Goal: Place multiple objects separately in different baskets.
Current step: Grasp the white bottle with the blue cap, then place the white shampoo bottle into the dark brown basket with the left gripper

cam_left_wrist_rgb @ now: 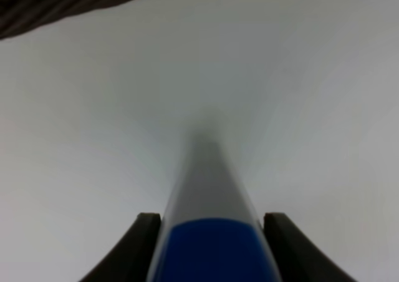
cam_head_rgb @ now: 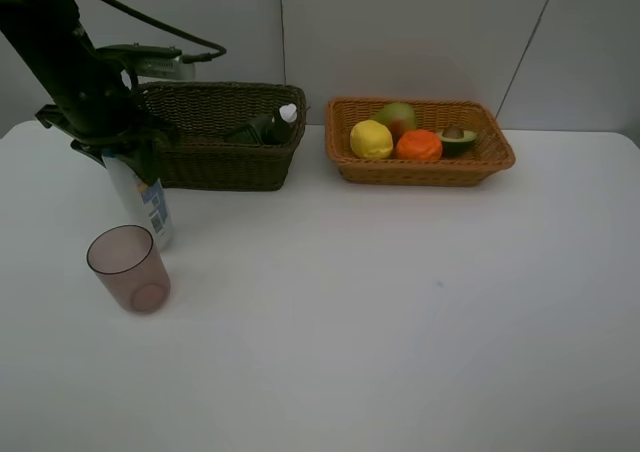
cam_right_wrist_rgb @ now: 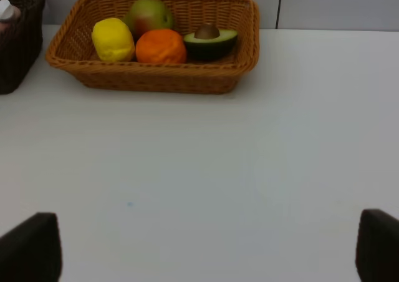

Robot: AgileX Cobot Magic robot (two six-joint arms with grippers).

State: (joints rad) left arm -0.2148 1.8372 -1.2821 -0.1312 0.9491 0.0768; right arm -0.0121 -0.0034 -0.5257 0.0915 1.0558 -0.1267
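My left gripper (cam_left_wrist_rgb: 211,247) clamped on the white blue-capped bottle (cam_head_rgb: 146,204), cup (cam_head_rgb: 130,269) just below-left of it, dark basket (cam_head_rgb: 222,135) beside it — light basket (cam_head_rgb: 418,143) with fruit well right, right gripper (cam_right_wrist_rgb: 199,251) spread wide, holding nothing

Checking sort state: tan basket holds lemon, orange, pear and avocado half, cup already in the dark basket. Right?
Not quite. The fruit part holds, but the pinkish cup stands on the table, outside the dark basket, as the exterior high view shows.
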